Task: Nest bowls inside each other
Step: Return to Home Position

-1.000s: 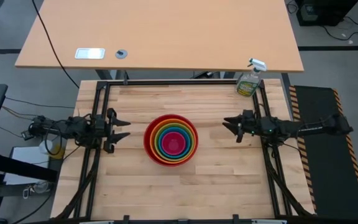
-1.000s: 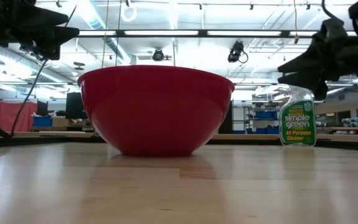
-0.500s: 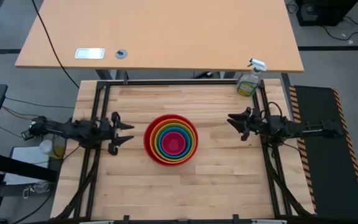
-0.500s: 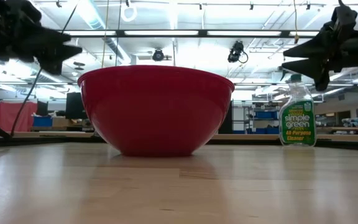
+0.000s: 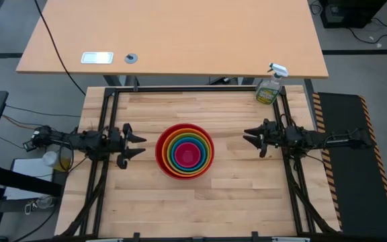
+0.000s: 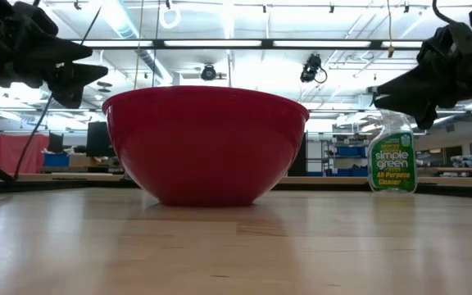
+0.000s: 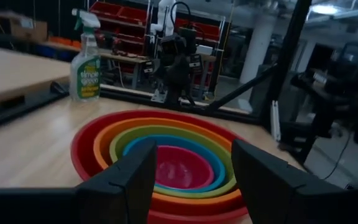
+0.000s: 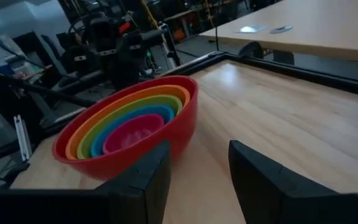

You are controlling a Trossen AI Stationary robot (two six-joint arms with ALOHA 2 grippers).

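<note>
Left gripper & right gripper hung w/ fingers apart, holding nothing, each well clear of the bowls nested mid-table, tho low view showed only the red bowl, inner four hidden behind its wall; spray bottle stood at back-right edge.

A pale wooden desk stands behind the butcher-block table on a grey floor (a black mat with striped edging lies to one side). Long ceiling lights run overhead; shelves of red bins stand farther back in the room.
</note>
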